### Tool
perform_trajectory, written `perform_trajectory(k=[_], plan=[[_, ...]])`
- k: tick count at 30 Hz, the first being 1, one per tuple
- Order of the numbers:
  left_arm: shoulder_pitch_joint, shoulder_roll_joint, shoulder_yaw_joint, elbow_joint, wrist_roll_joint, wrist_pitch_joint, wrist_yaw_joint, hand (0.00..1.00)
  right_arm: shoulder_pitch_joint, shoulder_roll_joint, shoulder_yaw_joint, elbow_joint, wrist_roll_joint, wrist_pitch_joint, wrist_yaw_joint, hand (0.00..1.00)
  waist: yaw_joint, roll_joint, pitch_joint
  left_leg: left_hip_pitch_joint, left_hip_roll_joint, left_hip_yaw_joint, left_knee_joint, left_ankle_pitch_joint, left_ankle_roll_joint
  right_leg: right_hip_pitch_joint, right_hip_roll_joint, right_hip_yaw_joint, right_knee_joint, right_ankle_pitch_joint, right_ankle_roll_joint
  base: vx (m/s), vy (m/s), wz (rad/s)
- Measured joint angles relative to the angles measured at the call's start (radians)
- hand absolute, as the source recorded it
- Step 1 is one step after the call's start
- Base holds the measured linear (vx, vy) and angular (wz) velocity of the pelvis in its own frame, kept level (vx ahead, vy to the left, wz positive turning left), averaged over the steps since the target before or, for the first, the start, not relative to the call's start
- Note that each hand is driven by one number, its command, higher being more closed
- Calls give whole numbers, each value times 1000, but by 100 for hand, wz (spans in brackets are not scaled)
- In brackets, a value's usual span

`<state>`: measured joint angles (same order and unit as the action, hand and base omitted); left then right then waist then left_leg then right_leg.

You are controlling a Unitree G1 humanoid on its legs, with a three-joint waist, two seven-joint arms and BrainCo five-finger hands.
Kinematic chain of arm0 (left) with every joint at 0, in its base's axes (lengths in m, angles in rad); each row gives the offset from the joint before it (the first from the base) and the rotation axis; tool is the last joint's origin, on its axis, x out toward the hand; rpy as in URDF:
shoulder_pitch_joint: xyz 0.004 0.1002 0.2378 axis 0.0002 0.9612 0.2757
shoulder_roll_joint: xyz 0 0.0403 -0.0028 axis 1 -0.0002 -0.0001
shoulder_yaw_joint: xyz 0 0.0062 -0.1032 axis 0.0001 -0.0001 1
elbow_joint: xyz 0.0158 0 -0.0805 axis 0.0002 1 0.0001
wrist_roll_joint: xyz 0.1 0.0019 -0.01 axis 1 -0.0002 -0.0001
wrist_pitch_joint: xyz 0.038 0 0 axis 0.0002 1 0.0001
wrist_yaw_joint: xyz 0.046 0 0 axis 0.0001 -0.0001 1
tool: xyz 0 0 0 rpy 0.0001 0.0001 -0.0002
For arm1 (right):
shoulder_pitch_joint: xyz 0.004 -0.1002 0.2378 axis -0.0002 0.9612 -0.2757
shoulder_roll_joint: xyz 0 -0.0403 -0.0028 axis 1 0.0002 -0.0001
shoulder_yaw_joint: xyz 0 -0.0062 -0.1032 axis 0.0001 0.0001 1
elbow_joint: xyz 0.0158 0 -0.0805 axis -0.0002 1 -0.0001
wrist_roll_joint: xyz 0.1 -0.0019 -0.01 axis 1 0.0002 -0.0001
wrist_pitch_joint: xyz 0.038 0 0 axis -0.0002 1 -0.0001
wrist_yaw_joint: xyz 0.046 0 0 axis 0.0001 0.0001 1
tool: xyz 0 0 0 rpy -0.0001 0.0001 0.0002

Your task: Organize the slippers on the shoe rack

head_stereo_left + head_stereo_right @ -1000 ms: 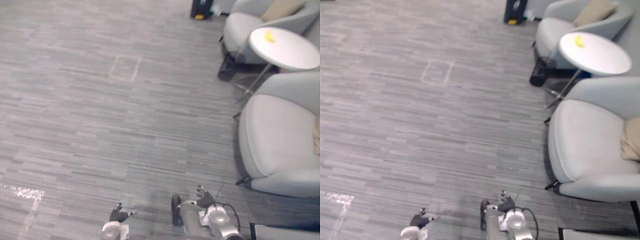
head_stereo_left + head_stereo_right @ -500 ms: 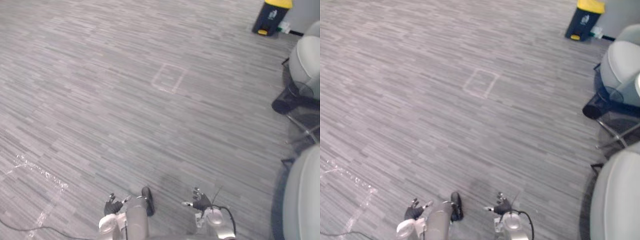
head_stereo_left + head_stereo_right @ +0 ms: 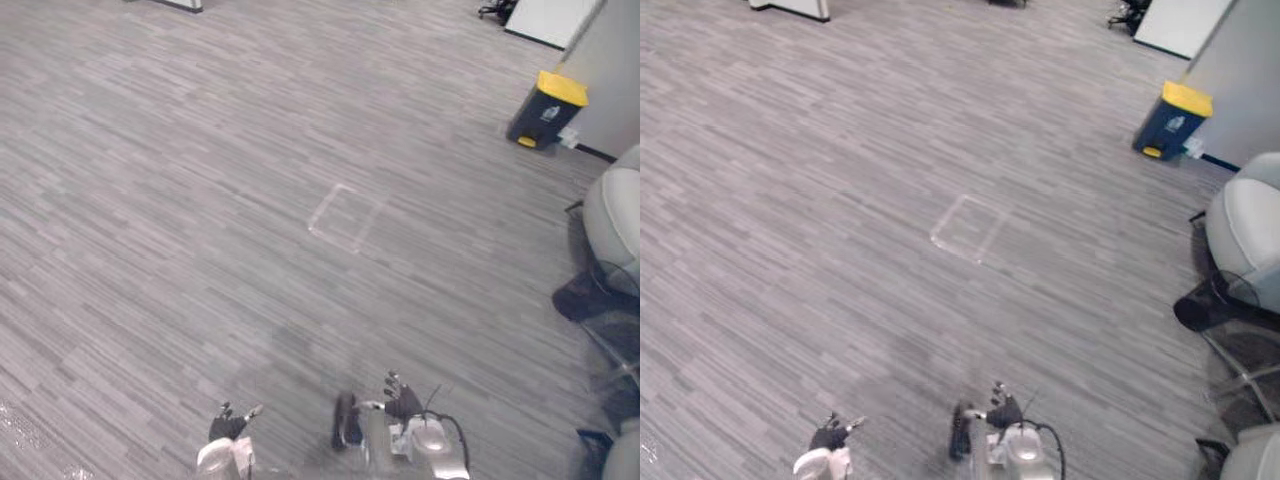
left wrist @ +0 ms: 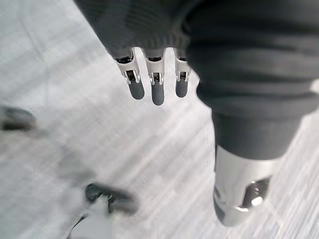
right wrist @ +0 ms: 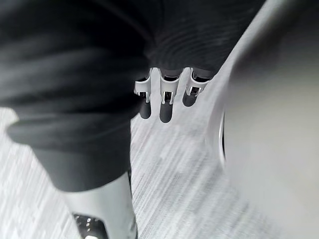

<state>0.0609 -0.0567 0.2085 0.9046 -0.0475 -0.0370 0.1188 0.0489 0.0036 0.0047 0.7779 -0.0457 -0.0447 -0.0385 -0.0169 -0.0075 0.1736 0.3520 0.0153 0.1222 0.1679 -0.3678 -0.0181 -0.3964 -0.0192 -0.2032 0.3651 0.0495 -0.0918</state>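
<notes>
The robot's left hand hangs low at its side. Its silver, dark-tipped fingers are straight and loosely spread, pointing down at the carpet floor with nothing in them. The right hand hangs the same way on the other side, its fingers relaxed and empty and its thumb set apart. Dark ribbed covers wrap both wrists. The carpet beneath the hands is woven in fine streaks of lighter and darker grey. Further out, a pale rectangular outline marks the carpet. Beyond it, to the robot's right, a dark, boxy bin with a yellow lid stands just beside a plain grey wall. Nearer on that side is the rounded, smooth, light-grey shell of an armchair.
</notes>
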Motion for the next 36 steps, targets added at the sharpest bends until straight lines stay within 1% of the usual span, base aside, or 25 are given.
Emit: perform_trajectory(k=[2, 3, 4, 5, 6, 8, 10, 13, 14, 15, 16, 18, 20, 21, 22, 23, 24, 26, 29, 30, 31, 32, 33, 34, 36], plan=[[1, -7, -5, 3, 14, -1, -9, 0, -3, -2, 0, -10, 0, 5, 0, 0, 0, 28, 2, -61, 29, -10, 172, 37, -22, 7, 10, -20, 68, -88, 9, 691, -162, 20], [-3, -12, 11, 2, 20, 1, -11, 0, -4, -4, 0, -16, 0, 7, 1, 0, -4, 46, 12, -143, 58, -14, 392, 123, -16, 57, 29, -26, 64, -135, 4, 694, -149, -9], [1, -13, 36, 0, 25, 2, -10, 0, 1, -1, 7, -16, 0, 14, 1, 0, 0, 59, 19, -239, 93, -21, 624, 290, -40, 131, 50, -16, 30, -166, -5, 699, -122, -15], [1, -12, 46, -4, 25, 2, -10, 0, 3, 2, 11, -16, 3, 16, 0, 0, 3, 61, 21, -277, 116, -18, 719, 310, -53, 163, 58, -14, 10, -181, -10, 693, -79, -13], [-1, -10, 60, -23, 25, -2, -10, 0, 11, 4, 10, -14, 5, 20, -1, 0, 8, 59, 35, -379, 178, 21, 939, 271, -38, 263, 74, -7, -26, -225, -19, 668, -49, -4], [0, -5, 71, -66, 25, -3, -12, 0, 22, 12, 10, -12, 7, 27, -2, 0, 27, 34, 42, -480, 210, 63, 1034, 220, -25, 376, 68, 13, -68, -267, -12, 691, -40, -9], [9, -5, 80, -102, 25, -4, -12, 0, 36, 28, 9, -11, 8, 29, -4, 0, 38, 15, 27, -636, 215, 109, 912, 135, -11, 504, 46, 48, -146, -306, 19, 584, 13, -31], [10, -7, 86, -124, 25, -7, -15, 0, 34, 38, 10, -12, 8, 29, -4, 0, 62, 8, 30, -705, 164, 121, 628, 107, -5, 602, -5, 102, -195, -329, 57, 612, 157, -57], [9, -11, 87, -129, 25, -12, -15, 0, 30, 37, 9, -11, 8, 28, -4, 0, 74, 4, 31, -725, 121, 91, 465, 136, -12, 626, -36, 124, -196, -340, 76, 767, 300, -88], [30, -14, 81, -127, 24, -17, -14, 0, 35, 34, 9, 12, 6, 28, -4, 0, 82, 24, 17, -715, 93, 14, 232, 282, -33, 642, -39, 166, -180, -357, 96, 736, 330, -92], [41, -11, 85, -121, 24, -17, -14, 0, 35, 34, 9, 23, 6, 28, -4, 0, 81, 27, 11, -712, 93, 8, 250, 344, -20, 648, -43, 187, -170, -365, 102, 619, 339, -71], [41, 30, 91, -104, 22, -15, -8, 0, 50, 61, 16, 22, 5, 31, -1, 0, 77, -36, -26, -685, 59, 73, 303, 220, 23, 596, -110, 262, -27, -323, 120, 643, 374, -45], [42, 41, 89, -96, 22, -15, -8, 0, 52, 59, 10, 23, 4, 31, -3, 0, 80, -52, -27, -632, 48, 105, 330, 158, 43, 556, -129, 297, 132, -271, 151, 666, 364, -53], [38, 48, 88, -81, 22, -9, -8, 0, 53, 55, 5, 23, 4, 27, -2, 0, 77, -58, -18, -541, 34, 144, 328, 100, 53, 462, -137, 321, 421, -200, 187, 574, 297, -60], [38, 49, 88, -75, 22, -7, -8, 0, 54, 54, 4, 23, 4, 27, -2, 0, 74, -54, -15, -512, 34, 154, 324, 88, 51, 431, -139, 318, 514, -188, 193, 535, 245, -61], [38, 49, 87, -67, 23, -2, -7, 0, 59, 54, 4, 23, 4, 26, -1, 0, 71, -50, -11, -457, 32, 174, 309, 75, 49, 378, -143, 293, 645, -179, 190, 473, 182, -62], [36, 49, 73, -48, 23, 2, -7, 0, 62, 54, 3, 17, 4, 16, -1, 0, 60, -42, -8, -331, 21, 198, 223, 70, 48, 264, -168, 173, 812, -204, 151, 553, 206, -59], [24, 43, 51, -39, 23, 3, -7, 0, 57, 54, 3, 5, 4, 9, 0, 0, 45, -36, -8, -264, 22, 202, 146, 67, 46, 180, -166, 75, 804, -232, 125, 368, 111, -27], [-10, 33, 22, 3, 25, 5, -13, 0, 47, 51, -4, -17, 1, -4, 0, 0, 19, -39, 0, -167, 22, 217, 58, 57, 28, 40, -139, -55, 548, -273, 131, 415, 53, -9], [-10, 31, 9, 13, 26, 5, -13, 0, 38, 48, -5, -12, 0, -4, 0, 0, 9, -36, 2, -130, 21, 226, 31, 57, 28, 36, -125, -95, 368, -264, 122, 432, -8, 0], [-10, 30, -4, 17, 26, 4, -15, 0, 32, 45, -5, -4, -1, -5, 0, 0, 4, -35, 2, -104, 19, 225, 15, 54, 22, 42, -116, -115, 220, -235, 109, 672, -57, 24], [-10, 29, -33, 24, 28, 2, -17, 0, 20, 40, -5, 14, -6, -3, 0, 0, 1, -37, 2, -50, -1, 209, -16, 36, -8, 53, -103, -124, 4, -133, 84, 614, -87, 32], [-10, 29, -34, 25, 28, 2, -18, 0, 16, 38, -5, 20, -9, -2, 0, 0, 0, -39, 3, -33, -10, 193, -23, 31, -17, 54, -104, -118, -12, -72, 44, 711, -131, 37], [-20, 17, -33, 37, 28, 3, -17, 0, -3, 24, -7, 23, -26, -2, 0, 0, -5, -20, 9, 2, 9, 163, -21, 27, -26, 63, -93, -123, 40, -46, 0, 384, -86, 16], [-18, 8, -32, 30, 55, 1, -22, 0, -7, 23, -21, 18, -32, 5, 0, 0, -6, 18, 9, -35, 49, 125, 104, 36, -42, 73, -77, -143, 81, -125, -4, 504, -188, 12]])
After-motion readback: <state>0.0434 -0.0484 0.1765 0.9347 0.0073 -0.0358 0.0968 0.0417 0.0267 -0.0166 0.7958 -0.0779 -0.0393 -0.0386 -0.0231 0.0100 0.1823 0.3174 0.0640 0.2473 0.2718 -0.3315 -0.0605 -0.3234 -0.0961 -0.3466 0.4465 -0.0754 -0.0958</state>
